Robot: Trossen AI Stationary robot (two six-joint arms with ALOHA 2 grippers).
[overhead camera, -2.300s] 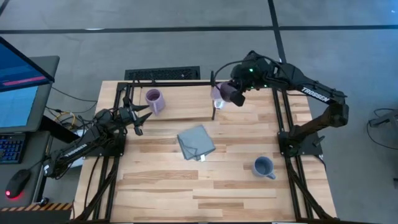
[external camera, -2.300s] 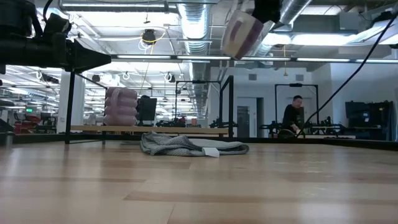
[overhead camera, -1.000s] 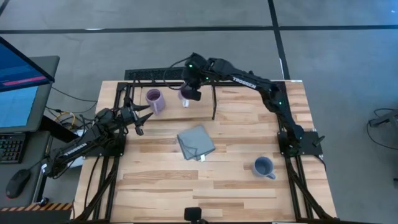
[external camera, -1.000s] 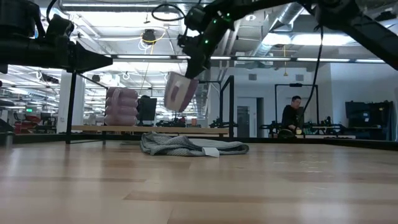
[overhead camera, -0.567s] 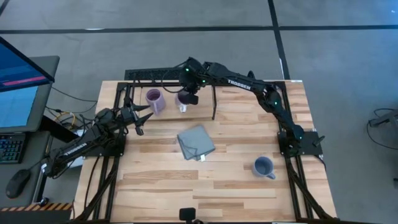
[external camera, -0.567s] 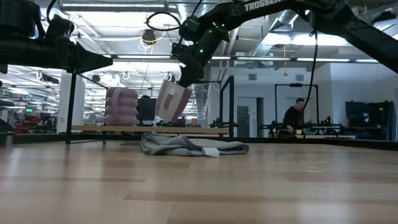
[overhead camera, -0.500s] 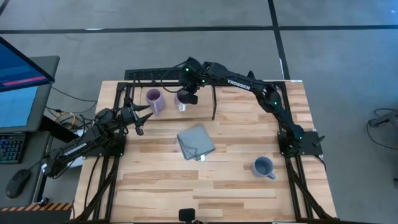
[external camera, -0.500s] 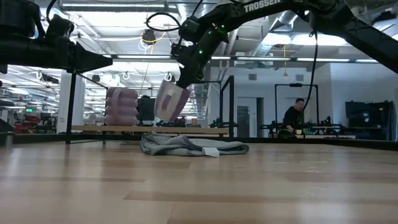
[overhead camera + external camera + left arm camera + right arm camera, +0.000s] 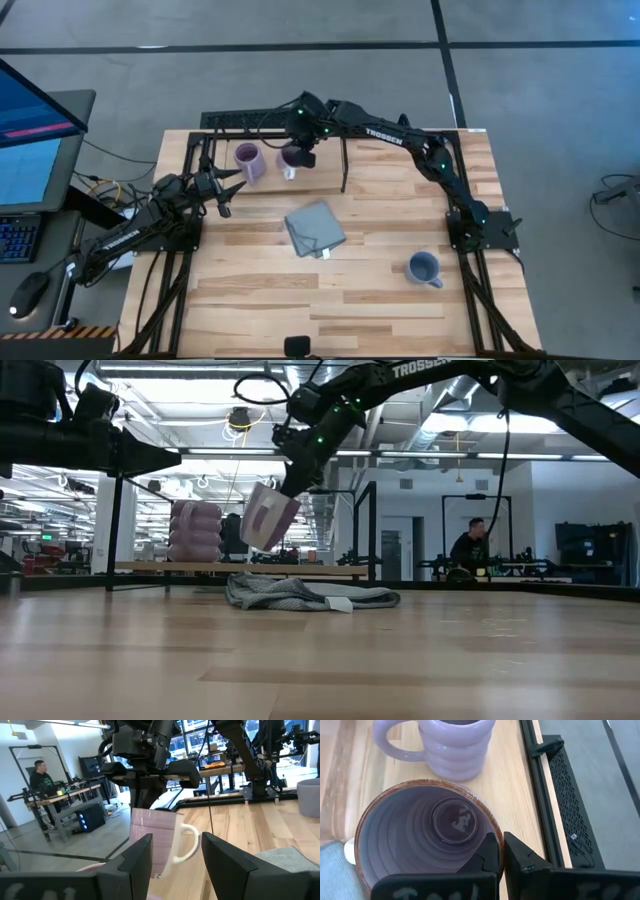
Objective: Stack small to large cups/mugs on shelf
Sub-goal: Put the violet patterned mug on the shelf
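Over the light wood shelf (image 9: 270, 170), right gripper (image 9: 500, 855) clamped on rim of tilted brown-rimmed purple mug (image 9: 268, 516) with white handle, ribbed lilac mug (image 9: 247, 160) beside, left gripper (image 9: 172, 855) half-open, empty.

Only one word can be read here — white letters on the right arm (image 9: 440, 372). In the low view they spell "TROSSEN", with the last letters partly cut off. In the high view the same white lettering shows on this arm's long link, small but readable.
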